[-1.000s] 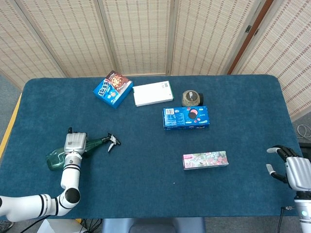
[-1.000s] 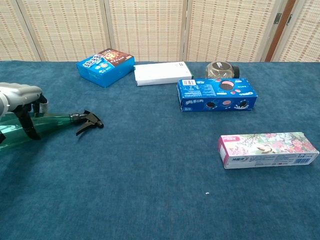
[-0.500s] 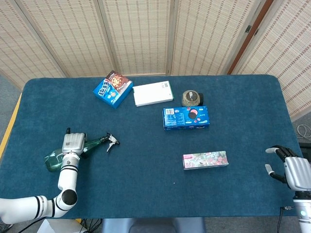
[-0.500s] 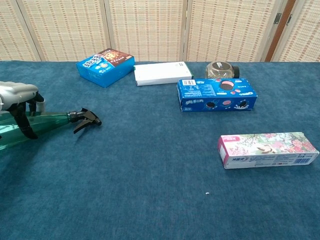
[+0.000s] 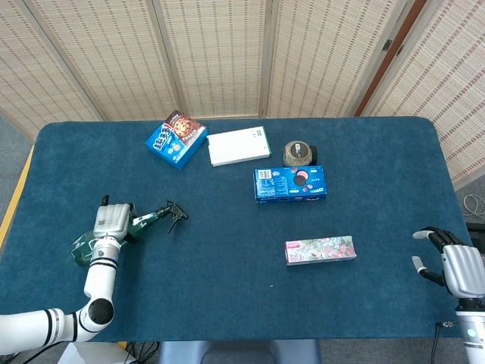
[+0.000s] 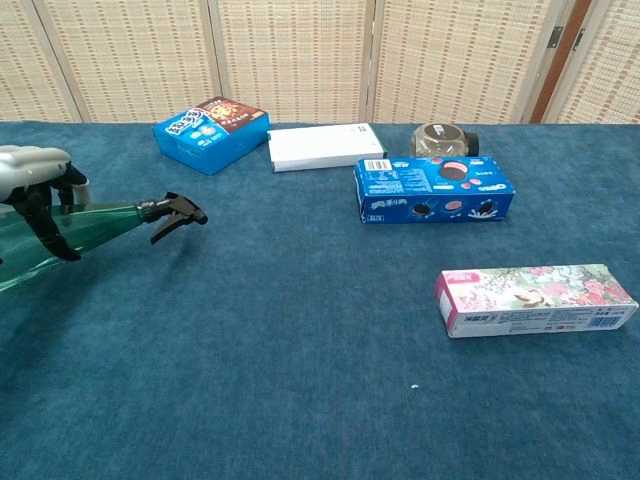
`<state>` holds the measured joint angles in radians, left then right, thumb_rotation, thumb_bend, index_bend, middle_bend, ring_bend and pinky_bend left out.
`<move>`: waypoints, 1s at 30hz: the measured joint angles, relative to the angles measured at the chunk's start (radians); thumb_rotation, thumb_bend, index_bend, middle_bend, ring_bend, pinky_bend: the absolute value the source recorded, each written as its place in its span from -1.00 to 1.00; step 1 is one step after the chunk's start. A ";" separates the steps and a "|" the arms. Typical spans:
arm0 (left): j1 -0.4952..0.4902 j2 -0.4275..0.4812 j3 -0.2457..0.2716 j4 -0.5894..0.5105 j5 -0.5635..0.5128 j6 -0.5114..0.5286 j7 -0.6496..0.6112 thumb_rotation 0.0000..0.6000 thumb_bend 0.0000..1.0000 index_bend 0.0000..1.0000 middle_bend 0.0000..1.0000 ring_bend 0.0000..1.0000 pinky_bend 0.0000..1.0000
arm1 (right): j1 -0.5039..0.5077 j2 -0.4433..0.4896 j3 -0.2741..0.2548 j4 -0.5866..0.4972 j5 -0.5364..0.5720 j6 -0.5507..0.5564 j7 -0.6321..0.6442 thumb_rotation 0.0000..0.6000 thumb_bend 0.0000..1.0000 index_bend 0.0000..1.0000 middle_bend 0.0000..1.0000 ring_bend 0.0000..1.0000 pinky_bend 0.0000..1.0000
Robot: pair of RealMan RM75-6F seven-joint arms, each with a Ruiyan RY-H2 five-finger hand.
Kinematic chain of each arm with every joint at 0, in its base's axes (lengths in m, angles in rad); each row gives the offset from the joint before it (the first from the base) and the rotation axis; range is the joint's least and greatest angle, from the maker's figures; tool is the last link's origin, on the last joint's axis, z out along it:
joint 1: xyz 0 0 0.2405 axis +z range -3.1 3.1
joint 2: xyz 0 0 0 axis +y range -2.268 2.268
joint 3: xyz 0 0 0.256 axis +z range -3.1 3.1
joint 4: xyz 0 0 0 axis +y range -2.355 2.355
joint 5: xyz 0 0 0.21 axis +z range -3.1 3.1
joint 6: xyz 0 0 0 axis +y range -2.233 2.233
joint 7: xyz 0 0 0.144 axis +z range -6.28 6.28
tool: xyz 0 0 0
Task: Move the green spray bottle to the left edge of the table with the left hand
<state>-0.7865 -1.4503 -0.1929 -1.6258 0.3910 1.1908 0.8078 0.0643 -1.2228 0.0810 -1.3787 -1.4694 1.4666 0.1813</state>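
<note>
Gripping the bottle (image 6: 95, 226) around its green body, the left hand (image 5: 112, 221) is holding it near the table's (image 5: 227, 258) left side, its dark fingers (image 6: 47, 228) wrapping down across the front of the plastic in the chest view. The bottle is lying nearly level, its black trigger nozzle (image 6: 178, 215) pointing right, past the fingers, and tilting slightly upward; its wide base is running off toward the left, behind the hand. In the head view the nozzle (image 5: 173, 214) is sticking out to the right of the hand, while the green base (image 5: 80, 249) is showing below and left of it. Whether the base is touching the cloth I cannot tell. The right hand (image 5: 453, 265) is hanging off the table's right edge, fingers apart and curled a little, holding nothing.
</note>
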 measured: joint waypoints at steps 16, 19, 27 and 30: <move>0.135 0.057 -0.051 -0.013 0.274 0.000 -0.440 1.00 -0.86 0.12 -0.05 -0.14 -0.89 | 0.003 -0.004 0.000 -0.005 -0.001 -0.004 -0.002 1.00 -0.52 -0.19 -0.27 -0.35 0.03; 0.174 0.062 -0.064 -0.004 0.364 0.008 -0.586 1.00 -0.84 0.12 -0.05 -0.14 -0.89 | 0.005 -0.006 0.000 -0.007 -0.001 -0.007 -0.004 1.00 -0.52 -0.19 -0.27 -0.35 0.03; 0.278 0.058 -0.086 0.052 0.612 0.045 -0.986 1.00 -0.84 0.14 -0.04 -0.14 -0.89 | 0.009 -0.010 -0.003 -0.011 -0.004 -0.013 -0.005 1.00 -0.52 -0.19 -0.27 -0.35 0.03; 0.313 0.047 -0.090 0.077 0.673 0.064 -1.102 1.00 -0.84 0.14 -0.04 -0.14 -0.89 | 0.009 -0.011 -0.004 -0.010 -0.003 -0.014 -0.002 1.00 -0.52 -0.19 -0.27 -0.35 0.03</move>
<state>-0.4733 -1.4030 -0.2828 -1.5488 1.0639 1.2549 -0.2944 0.0733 -1.2340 0.0766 -1.3892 -1.4728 1.4522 0.1792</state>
